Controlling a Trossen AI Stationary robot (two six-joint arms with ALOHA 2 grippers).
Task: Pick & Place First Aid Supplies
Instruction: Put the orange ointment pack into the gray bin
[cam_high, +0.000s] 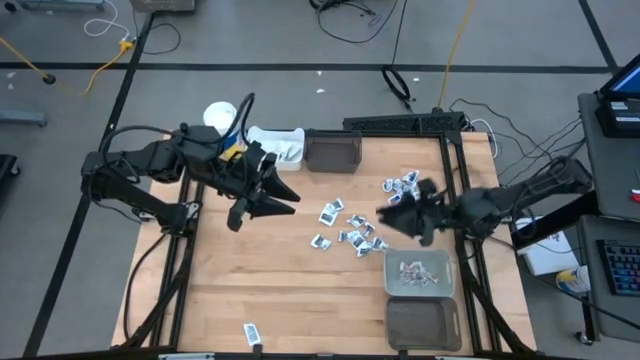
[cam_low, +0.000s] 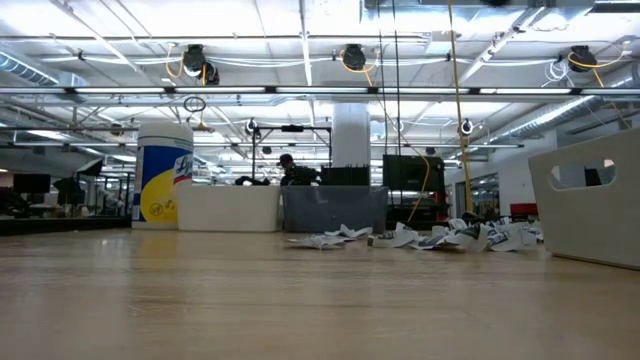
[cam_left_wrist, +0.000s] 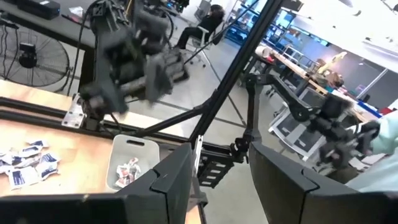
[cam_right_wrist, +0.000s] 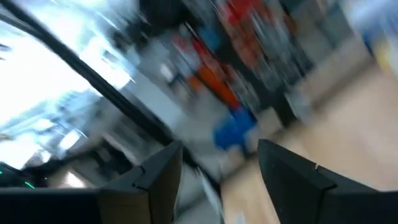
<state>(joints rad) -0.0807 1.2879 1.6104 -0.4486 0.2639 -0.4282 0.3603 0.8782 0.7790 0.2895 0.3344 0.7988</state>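
First aid supplies, small white and blue-printed packets (cam_high: 350, 230), lie scattered on the wooden table right of centre, with another cluster (cam_high: 400, 185) farther back; in the low view they form a low heap (cam_low: 420, 238). Some lie in a light grey bin (cam_high: 420, 272) (cam_left_wrist: 130, 163). One lone packet (cam_high: 252, 332) lies near the front edge. My left gripper (cam_high: 290, 197) (cam_left_wrist: 217, 180) hovers left of the packets, open and holding nothing. My right gripper (cam_high: 385, 220) (cam_right_wrist: 217, 180) is raised over the scattered packets, just beyond the grey bin, its fingers apart with nothing between them.
A dark bin (cam_high: 423, 322) sits at the near right, next to the grey one. At the far edge stand a white bin (cam_high: 278, 145), a dark bin (cam_high: 333, 152) and a white canister with a yellow band (cam_high: 222, 117). Bare wood lies at the near left.
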